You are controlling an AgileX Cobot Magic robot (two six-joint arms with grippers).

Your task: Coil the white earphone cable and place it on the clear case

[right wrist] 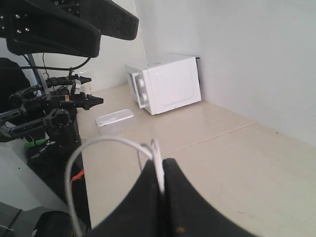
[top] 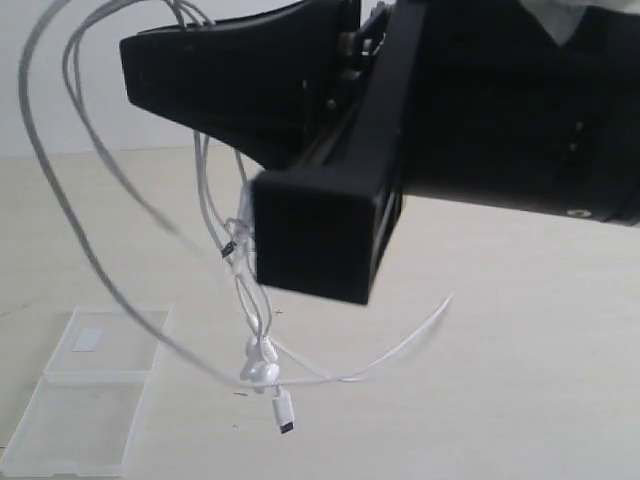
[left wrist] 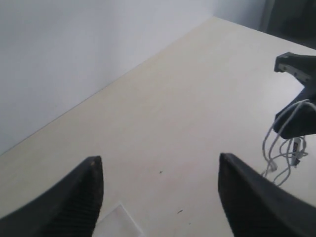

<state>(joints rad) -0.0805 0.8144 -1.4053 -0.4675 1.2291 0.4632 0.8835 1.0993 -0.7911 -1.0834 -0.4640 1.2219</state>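
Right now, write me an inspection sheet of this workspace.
Surface: pale table, a few tiny dark specks.
Job's things: white earphone cable hangs in loose loops, not coiled, earbuds and plug lowest; clear case lies open, nothing on it.
Clutter: white microwave at the surface's far end.
Tools: right tool shut on the cable; left tool open, empty.
Cables: black leads on the black rig beside the table.
Surroundings: white walls.
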